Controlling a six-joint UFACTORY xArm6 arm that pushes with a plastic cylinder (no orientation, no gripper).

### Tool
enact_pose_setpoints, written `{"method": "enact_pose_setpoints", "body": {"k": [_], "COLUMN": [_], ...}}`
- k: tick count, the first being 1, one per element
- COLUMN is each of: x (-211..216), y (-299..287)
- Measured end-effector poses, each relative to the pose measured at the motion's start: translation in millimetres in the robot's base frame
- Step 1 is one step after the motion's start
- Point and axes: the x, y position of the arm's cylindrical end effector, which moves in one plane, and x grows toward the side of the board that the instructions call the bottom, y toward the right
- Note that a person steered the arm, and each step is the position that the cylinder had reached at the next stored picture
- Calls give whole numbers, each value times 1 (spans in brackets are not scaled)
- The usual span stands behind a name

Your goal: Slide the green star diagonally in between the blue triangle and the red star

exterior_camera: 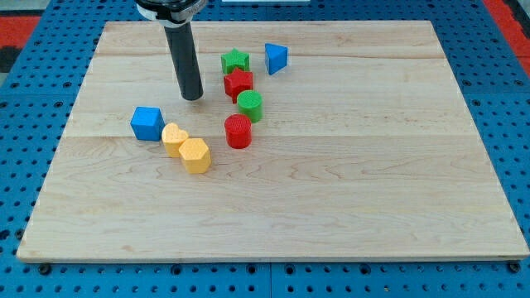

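Observation:
The green star point(235, 60) lies near the view's top centre, just above the red star point(238, 83) and touching it. The blue triangle point(276, 58) is a little to the right of the green star. My tip point(193, 97) rests on the board to the left of the red star, below and left of the green star, touching no block.
A green cylinder point(250, 106) sits below the red star and a red cylinder point(238, 132) below that. A blue cube point(147, 123), a yellow heart point(174, 139) and a yellow hexagon point(195, 155) lie at left centre. All lie on the wooden board point(373, 165).

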Motion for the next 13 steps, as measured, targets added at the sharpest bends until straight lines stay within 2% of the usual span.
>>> {"method": "enact_pose_setpoints", "body": {"k": [1, 2, 3, 5, 6, 8, 9, 10, 11, 12, 13], "x": [-33, -71, -71, -87, -88, -140, -140, -115, -87, -77, -8], "y": [6, 45, 56, 161, 177, 190, 185, 198, 230, 281, 260]}}
